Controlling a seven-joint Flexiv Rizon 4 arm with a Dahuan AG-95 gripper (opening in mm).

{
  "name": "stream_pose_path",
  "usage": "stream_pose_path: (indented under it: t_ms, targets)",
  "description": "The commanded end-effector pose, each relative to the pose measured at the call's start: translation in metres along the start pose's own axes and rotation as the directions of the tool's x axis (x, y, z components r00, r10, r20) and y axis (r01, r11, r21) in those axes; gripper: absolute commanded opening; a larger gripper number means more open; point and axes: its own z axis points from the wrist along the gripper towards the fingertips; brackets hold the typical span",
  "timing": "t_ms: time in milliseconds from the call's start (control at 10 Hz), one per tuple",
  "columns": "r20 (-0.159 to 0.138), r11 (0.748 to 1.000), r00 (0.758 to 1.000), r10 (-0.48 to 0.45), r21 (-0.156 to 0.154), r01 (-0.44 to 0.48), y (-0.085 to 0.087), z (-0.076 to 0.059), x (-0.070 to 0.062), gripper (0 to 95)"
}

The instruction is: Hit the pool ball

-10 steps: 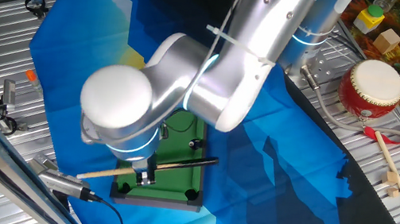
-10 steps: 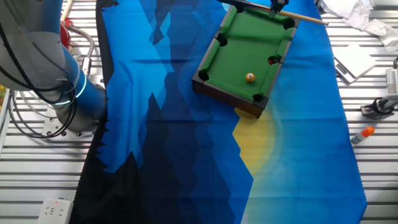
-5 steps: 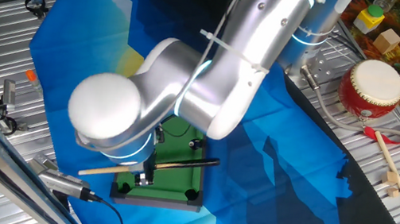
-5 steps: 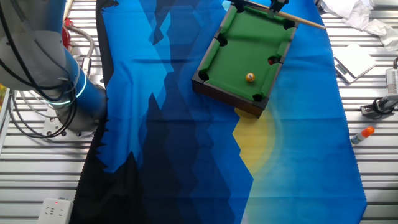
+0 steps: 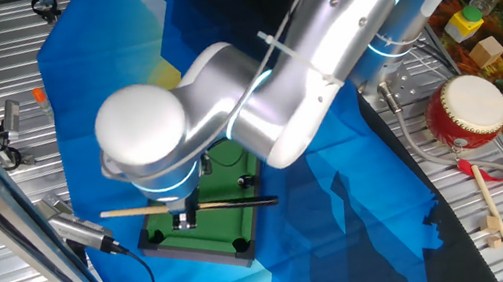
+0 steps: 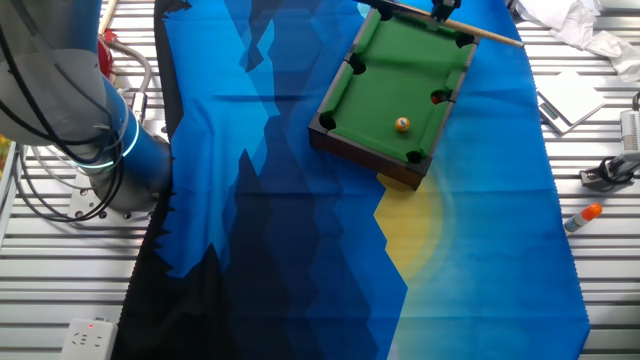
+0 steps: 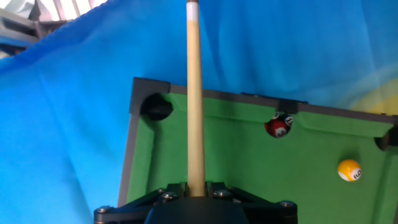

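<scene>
Toy pool table (image 6: pixel 396 95) set on blue cloth (image 6: pixel 280 200) over the ribbed surface (image 6: pixel 560 310). Pool ball (image 6: pixel 402 124) on the felt toward one long rail, between a side pocket and a corner pocket, well apart from the hand. Red ball (image 7: pixel 278 126) down inside the side pocket, near the orange one but not touching. Cue (image 7: pixel 194 93) gripped near its dark butt, so the long pale shaft sticks out past the table as the striking end. Hand (image 7: pixel 196 186) closed on the cue, jaws narrow, no other contact visible. Hand poised at the far short end of the table, cue lying crosswise over that end rail. In hand view, ball off to the right of the cue line; judged not yet lined up, stroke not begun. Arm (image 5: pixel 238 98) blocks most of the table in one fixed view.
</scene>
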Motion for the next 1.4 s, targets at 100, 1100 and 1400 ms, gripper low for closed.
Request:
stream_pose_path:
  t_ms: [100,1100,1400]
  targets:
    - [-0.004,1.0,1.0,-0.003,-0.009,0.003,0.002,0.0,-0.001,76.0]
    - [0.029,1.0,1.0,0.004,0.017,-0.004,-0.015,0.027,-0.02,57.0]
    - [0.033,1.0,0.999,0.004,0.019,-0.004,-0.02,0.04,-0.028,38.0]
